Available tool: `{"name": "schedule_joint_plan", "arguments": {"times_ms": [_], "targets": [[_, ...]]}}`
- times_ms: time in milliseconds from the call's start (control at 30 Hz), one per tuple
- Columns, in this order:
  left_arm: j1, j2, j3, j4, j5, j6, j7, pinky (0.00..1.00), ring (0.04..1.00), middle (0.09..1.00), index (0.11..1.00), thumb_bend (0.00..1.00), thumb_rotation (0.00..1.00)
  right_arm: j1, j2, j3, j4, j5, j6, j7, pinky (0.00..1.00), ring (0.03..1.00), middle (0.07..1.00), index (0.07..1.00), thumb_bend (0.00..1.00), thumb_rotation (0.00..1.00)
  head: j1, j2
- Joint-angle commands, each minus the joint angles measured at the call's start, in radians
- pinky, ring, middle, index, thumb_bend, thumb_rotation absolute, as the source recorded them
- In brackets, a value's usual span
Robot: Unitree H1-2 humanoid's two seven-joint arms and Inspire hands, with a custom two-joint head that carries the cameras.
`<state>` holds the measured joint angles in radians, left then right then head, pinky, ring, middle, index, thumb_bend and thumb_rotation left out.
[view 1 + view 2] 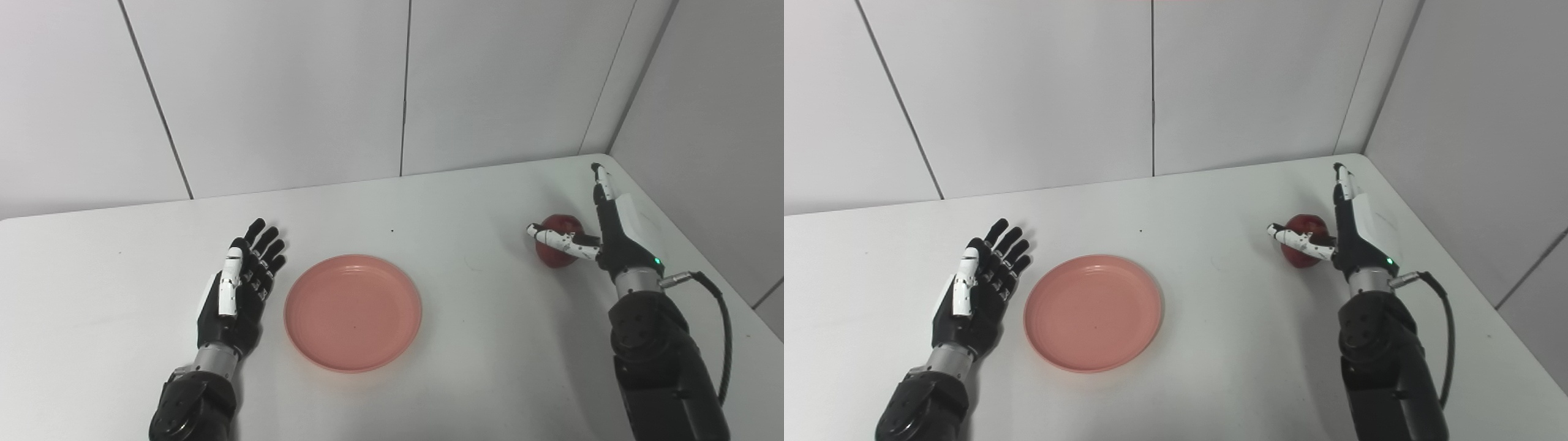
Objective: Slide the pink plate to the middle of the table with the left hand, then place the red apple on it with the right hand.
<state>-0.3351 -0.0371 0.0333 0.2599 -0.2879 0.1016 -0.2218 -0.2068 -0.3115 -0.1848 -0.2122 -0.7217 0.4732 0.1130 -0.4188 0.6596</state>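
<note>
The pink plate (353, 312) lies flat near the middle of the white table (478, 343). Just to its left my left hand (239, 288) rests open, palm facing the plate, fingers spread, a small gap from the plate's rim. The red apple (558, 248) sits at the far right of the table. My right hand (603, 236) is open right beside it, the palm against its right side, the thumb across its front and the fingers pointing straight away past it, not closed round it.
White wall panels (404, 92) stand behind the table, and a side wall (710, 122) closes off the right, close to the apple. A black cable (723, 324) loops off my right wrist. The table's right edge runs near my right arm.
</note>
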Motion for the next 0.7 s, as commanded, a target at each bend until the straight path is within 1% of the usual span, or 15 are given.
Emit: {"name": "schedule_joint_plan", "arguments": {"times_ms": [0, 133, 267, 433, 533, 633, 667], "targets": [[0.005, 0.006, 0.003, 0.007, 0.003, 0.044, 0.015, 0.95, 0.940, 0.935, 0.916, 0.36, 1.00, -0.040, -0.017, 0.001, -0.002, -0.005, -0.005, -0.014, 0.84, 0.960, 0.982, 0.983, 1.00, 0.51, 0.000, -0.001], [0.008, 0.007, 0.002, 0.000, 0.003, 0.049, 0.015, 0.96, 0.942, 0.939, 0.921, 0.36, 1.00, -0.049, -0.025, 0.014, 0.017, 0.010, -0.006, -0.017, 0.82, 0.930, 0.962, 0.965, 1.00, 0.48, 0.002, 0.004], [0.010, 0.006, 0.003, -0.005, -0.001, 0.053, 0.013, 0.96, 0.944, 0.941, 0.923, 0.36, 1.00, -0.063, -0.028, 0.020, 0.042, -0.003, -0.004, -0.006, 0.79, 0.894, 0.942, 0.965, 1.00, 0.47, 0.007, 0.008], [0.014, 0.005, 0.003, -0.016, 0.003, 0.061, 0.018, 0.96, 0.940, 0.937, 0.921, 0.35, 1.00, -0.074, -0.029, 0.024, 0.065, 0.003, -0.004, -0.005, 0.76, 0.874, 0.929, 0.954, 1.00, 0.44, 0.009, 0.011], [0.016, 0.005, 0.002, -0.022, 0.005, 0.064, 0.017, 0.95, 0.939, 0.934, 0.920, 0.35, 1.00, -0.080, -0.027, 0.024, 0.074, -0.009, -0.004, 0.007, 0.76, 0.872, 0.922, 0.942, 1.00, 0.43, 0.012, 0.014], [0.016, 0.005, 0.002, -0.020, 0.006, 0.061, 0.016, 0.95, 0.939, 0.934, 0.920, 0.36, 1.00, -0.084, -0.017, 0.014, 0.082, -0.014, -0.004, 0.010, 0.70, 0.826, 0.883, 0.911, 1.00, 0.42, 0.011, 0.015], [0.017, 0.004, 0.003, -0.021, 0.006, 0.062, 0.018, 0.96, 0.939, 0.934, 0.921, 0.36, 1.00, -0.086, -0.011, 0.009, 0.084, -0.012, -0.004, 0.010, 0.67, 0.797, 0.861, 0.904, 1.00, 0.42, 0.011, 0.016]]}}
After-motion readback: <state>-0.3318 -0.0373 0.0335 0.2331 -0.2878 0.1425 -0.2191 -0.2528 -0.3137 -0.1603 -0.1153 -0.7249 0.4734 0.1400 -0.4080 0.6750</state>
